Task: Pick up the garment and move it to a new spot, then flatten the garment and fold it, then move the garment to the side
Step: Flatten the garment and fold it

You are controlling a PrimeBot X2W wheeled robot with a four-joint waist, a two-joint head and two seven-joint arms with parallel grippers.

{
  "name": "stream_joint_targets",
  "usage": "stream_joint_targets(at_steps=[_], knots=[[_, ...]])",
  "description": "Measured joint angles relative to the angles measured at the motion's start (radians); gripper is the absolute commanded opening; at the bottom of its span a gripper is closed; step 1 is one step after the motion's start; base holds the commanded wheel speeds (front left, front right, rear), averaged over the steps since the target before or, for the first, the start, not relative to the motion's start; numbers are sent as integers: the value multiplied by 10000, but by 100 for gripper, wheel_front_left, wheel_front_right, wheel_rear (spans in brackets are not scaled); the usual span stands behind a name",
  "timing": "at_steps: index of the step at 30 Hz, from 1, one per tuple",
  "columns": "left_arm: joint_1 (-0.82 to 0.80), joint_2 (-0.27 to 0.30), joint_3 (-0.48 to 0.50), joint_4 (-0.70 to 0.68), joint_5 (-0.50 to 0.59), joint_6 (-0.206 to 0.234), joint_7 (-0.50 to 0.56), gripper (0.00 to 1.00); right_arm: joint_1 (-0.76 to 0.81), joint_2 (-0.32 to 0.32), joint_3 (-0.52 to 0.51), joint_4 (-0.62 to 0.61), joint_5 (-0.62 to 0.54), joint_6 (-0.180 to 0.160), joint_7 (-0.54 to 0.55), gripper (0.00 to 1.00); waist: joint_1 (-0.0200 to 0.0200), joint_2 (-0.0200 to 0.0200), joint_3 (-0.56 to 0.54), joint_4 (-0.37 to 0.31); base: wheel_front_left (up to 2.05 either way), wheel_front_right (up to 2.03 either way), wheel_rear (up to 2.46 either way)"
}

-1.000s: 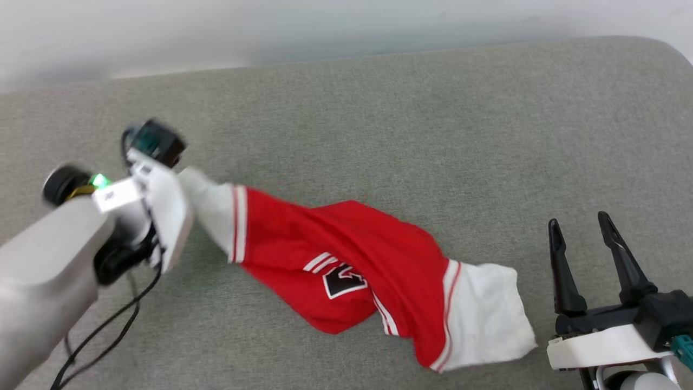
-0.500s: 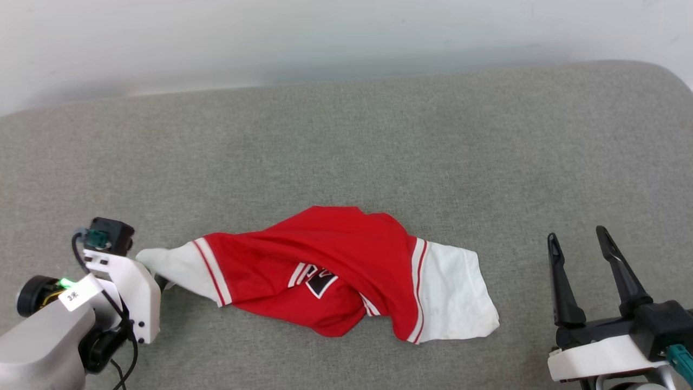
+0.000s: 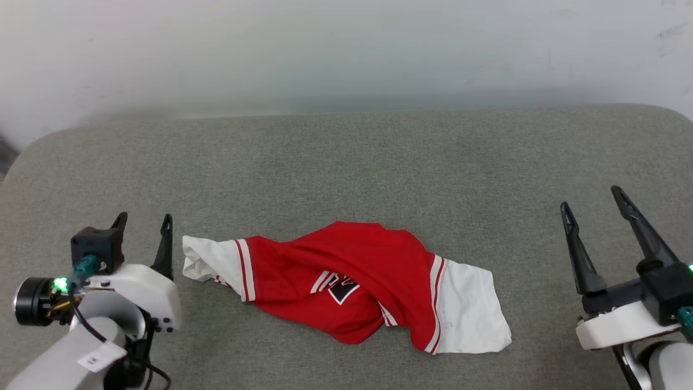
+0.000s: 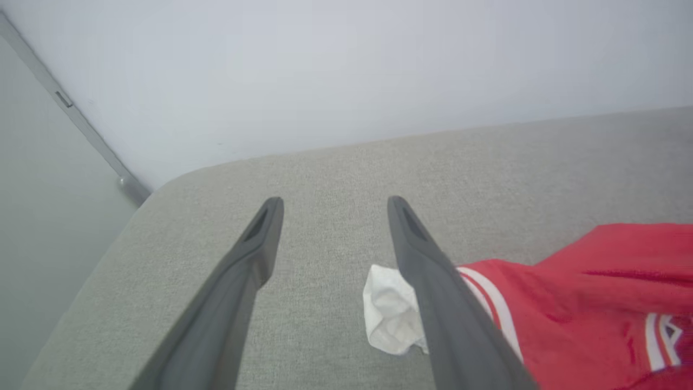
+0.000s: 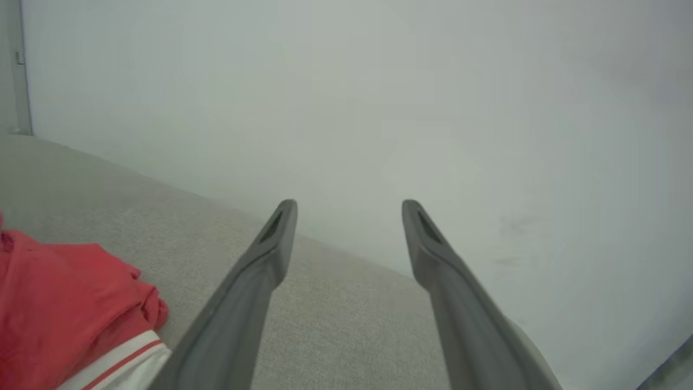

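The garment [image 3: 346,281], a red jersey with white sleeves and striped trim, lies bunched on the grey cushioned surface [image 3: 346,162], near its front middle. One white sleeve [image 3: 203,262] points left, the other [image 3: 471,309] right. My left gripper [image 3: 143,222] stands open just left of the left sleeve, nothing between its fingers. In the left wrist view the sleeve end [image 4: 390,314] lies beside the right finger [image 4: 433,281], and my left gripper [image 4: 330,203] is empty. My right gripper [image 3: 593,197] is open at the far right, apart from the garment [image 5: 65,303].
A pale wall [image 3: 346,49] rises right behind the surface's far edge. The surface's rounded left corner [image 3: 32,151] and right corner [image 3: 671,114] show. Bare fabric lies behind the garment and between it and each gripper.
My left gripper let go of the left sleeve, opened and moved up and to the left. The garment dropped and now lies loose. The head camera has also tilted upward.
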State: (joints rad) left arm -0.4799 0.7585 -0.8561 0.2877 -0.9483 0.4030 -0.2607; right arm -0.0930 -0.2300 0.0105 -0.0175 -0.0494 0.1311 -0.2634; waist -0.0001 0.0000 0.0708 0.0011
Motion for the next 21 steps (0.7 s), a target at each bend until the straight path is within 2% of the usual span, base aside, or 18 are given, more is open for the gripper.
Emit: stream_joint_targets(at_steps=[3, 6, 8, 11, 14, 18, 21], knots=[[1172, -523, 1388, -1081, 1524, 754, -23, 100, -433, -901, 888, 798, 493, -2, 468, 100, 0, 0, -92, 113, 0, 0, 0], [2517, -1250, 2633, -2029, 2742, 1214, -23, 100, -1169, -1871, 2197, 1041, 1413, 0, 2023, 100, 0, 0, -159, 179, 0, 0, 0], [3248, -1691, 3419, -2502, 3476, 1335, -21, 100, -1622, -2539, 3014, 951, 2263, 0, 3172, 100, 0, 0, -187, 212, 0, 0, 0], [4154, -2385, 4372, -3104, 4460, 1333, -23, 100, -2258, -3367, 4224, 671, 3547, 2, 5093, 100, 0, 0, -192, 235, 0, 0, 0], [4768, -3035, 5143, -3498, 5260, 1093, -23, 100, -2828, -4029, 5162, 439, 4903, -2, 7078, 100, 0, 0, -159, 271, 0, 0, 0], [5268, -3760, 5900, -3802, 6105, 650, -23, 100, -3476, -4596, 6263, 303, 6355, 0, 9156, 100, 0, 0, -28, 344, 0, 0, 0], [5390, -4209, 6324, -3850, 6577, 236, -23, 100, -3817, -4744, 6966, 552, 7070, 0, 10180, 100, 0, 0, 143, 433, 0, 0, 0]])
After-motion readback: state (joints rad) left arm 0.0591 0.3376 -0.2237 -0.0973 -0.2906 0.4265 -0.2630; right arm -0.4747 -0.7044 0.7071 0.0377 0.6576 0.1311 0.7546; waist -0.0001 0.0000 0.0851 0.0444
